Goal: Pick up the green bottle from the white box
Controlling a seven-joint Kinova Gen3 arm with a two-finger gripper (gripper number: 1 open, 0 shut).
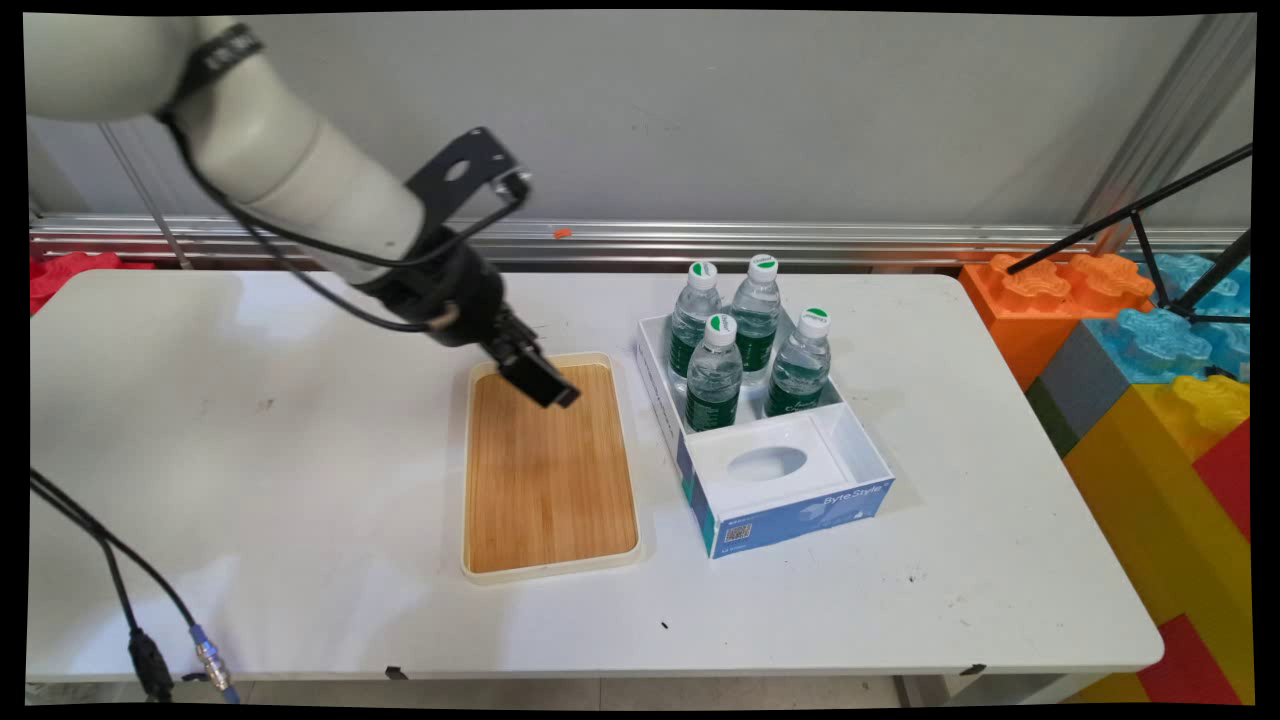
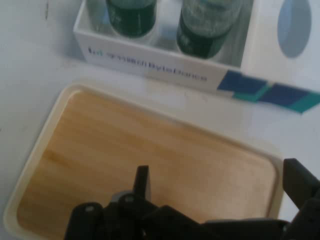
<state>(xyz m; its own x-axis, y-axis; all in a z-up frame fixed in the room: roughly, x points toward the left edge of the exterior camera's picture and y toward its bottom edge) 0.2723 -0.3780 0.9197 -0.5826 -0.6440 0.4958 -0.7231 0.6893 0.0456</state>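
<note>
Main view: gripper (image 1: 545,385) poised over far end of wooden tray (image 1: 550,470), holding nothing. Hand view: fingers (image 2: 142,181) spread apart, nothing between. Tray's long axis running near to far. Box (image 1: 780,480) just right of tray, apart from it, with four water bottles (image 1: 715,372) upright in far compartment.

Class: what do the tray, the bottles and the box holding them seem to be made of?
Tray: bamboo-like wooden base, matte with straight grain; cream rim, probably plastic. Bottles: clear plastic, glossy, with green labels and white caps. Box: likely printed cardboard, white and blue with lettering and folded walls.
</note>
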